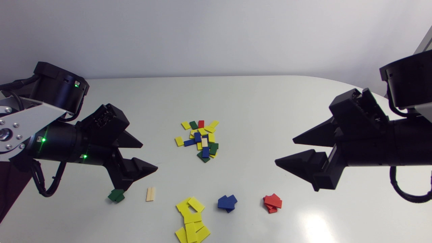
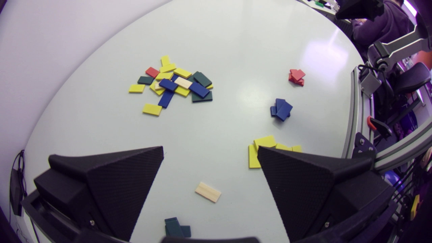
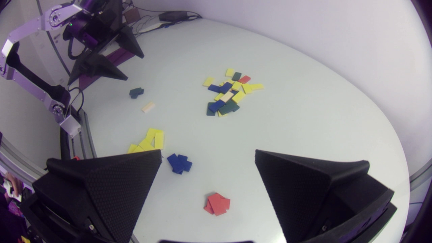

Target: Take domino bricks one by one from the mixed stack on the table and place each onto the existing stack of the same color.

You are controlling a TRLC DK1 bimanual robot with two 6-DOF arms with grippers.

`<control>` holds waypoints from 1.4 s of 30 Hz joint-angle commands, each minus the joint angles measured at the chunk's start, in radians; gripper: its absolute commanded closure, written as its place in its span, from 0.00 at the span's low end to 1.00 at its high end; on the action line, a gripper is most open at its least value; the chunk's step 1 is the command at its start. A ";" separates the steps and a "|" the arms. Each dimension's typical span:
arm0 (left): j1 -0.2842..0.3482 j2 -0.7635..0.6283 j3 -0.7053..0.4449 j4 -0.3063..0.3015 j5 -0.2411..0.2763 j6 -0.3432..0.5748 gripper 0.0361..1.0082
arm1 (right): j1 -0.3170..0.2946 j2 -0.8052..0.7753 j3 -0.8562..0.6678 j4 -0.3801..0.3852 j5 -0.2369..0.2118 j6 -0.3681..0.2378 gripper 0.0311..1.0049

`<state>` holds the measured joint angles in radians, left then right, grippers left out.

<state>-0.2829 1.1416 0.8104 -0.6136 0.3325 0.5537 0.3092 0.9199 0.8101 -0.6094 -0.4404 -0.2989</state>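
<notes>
mixed stack (image 1: 199,140) of domino bricks lies near the middle of the white counter (image 1: 256,101), a loose flat heap of yellow, blue and dark green pieces with one red brick at its far edge and one pale wooden brick lying on top. along the near side of the counter sit the sorted groups, each apart from the next: a small green stack (image 1: 116,195), a single wooden brick (image 1: 151,194) lying flat just beside it, a sprawling yellow stack (image 1: 191,219) spread out more than piled, a compact blue stack (image 1: 227,203) and a red stack (image 1: 272,203). the left arm (image 1: 57,145) comes in from its side with its jaws spread wide and holding nothing, raised off the counter; in its wrist view the wooden brick lies below the gap between the two fingers and the green stack lies under the base. the right arm (image 1: 388,148) sits opposite, its jaws likewise wide apart and holding nothing, with the red stack below the gap in its wrist view. both arms are well apart from the mixed stack.
</notes>
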 commanded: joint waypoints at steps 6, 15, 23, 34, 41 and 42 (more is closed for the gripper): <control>0.021 0.055 0.029 0.049 -0.039 -0.081 0.02 | -0.009 0.036 0.035 0.053 0.042 0.057 0.03; -0.001 0.149 0.041 0.150 -0.138 -0.161 0.02 | 0.037 0.146 0.049 0.158 0.121 0.076 0.03; -0.001 0.267 0.053 0.249 -0.170 -0.184 0.02 | 0.128 0.367 0.089 0.293 0.247 0.057 0.04; -0.002 0.405 0.156 0.282 -0.201 -0.224 0.02 | 0.197 0.701 0.308 0.333 0.281 0.110 0.04; 0.024 0.440 0.174 0.304 -0.228 -0.253 0.02 | 0.251 0.896 0.474 0.312 0.289 0.161 0.04; 0.031 0.440 0.176 0.305 -0.228 -0.256 0.02 | 0.258 0.919 0.497 0.303 0.290 0.167 0.04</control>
<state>-0.2665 1.5604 0.9615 -0.3168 0.1112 0.3325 0.5510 1.7901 1.2602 -0.2890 -0.1558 -0.1673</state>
